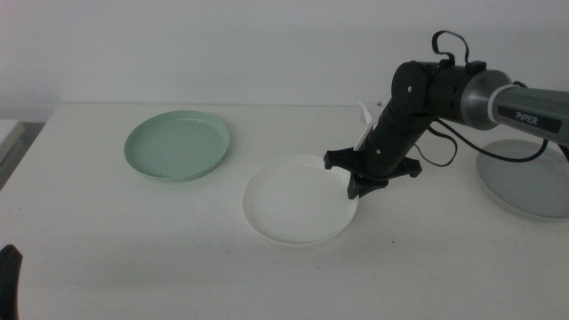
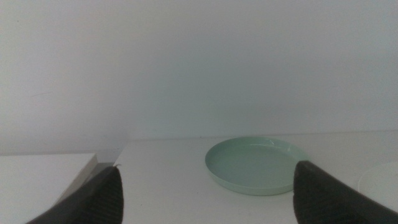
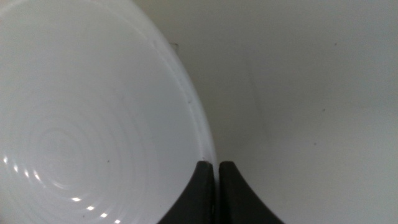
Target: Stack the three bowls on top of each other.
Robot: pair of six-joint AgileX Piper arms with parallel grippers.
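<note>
Three bowls lie apart on the white table (image 1: 107, 231). The mint green bowl (image 1: 178, 145) is at the back left and also appears in the left wrist view (image 2: 256, 165). The white bowl (image 1: 298, 200) lies in the middle, and the grey bowl (image 1: 524, 178) sits at the right edge, partly cut off. My right gripper (image 1: 360, 188) points down at the white bowl's right rim. In the right wrist view its jaws (image 3: 216, 180) are pinched together on that rim of the white bowl (image 3: 81, 112). My left gripper (image 2: 207, 169) waits at the bottom left corner, open and holding nothing.
A small white upright piece (image 1: 364, 116) is mounted on the right arm. A separate white surface (image 2: 43, 174) adjoins the table's left side. The right arm's black cable (image 1: 444, 147) loops over the table between the white and grey bowls.
</note>
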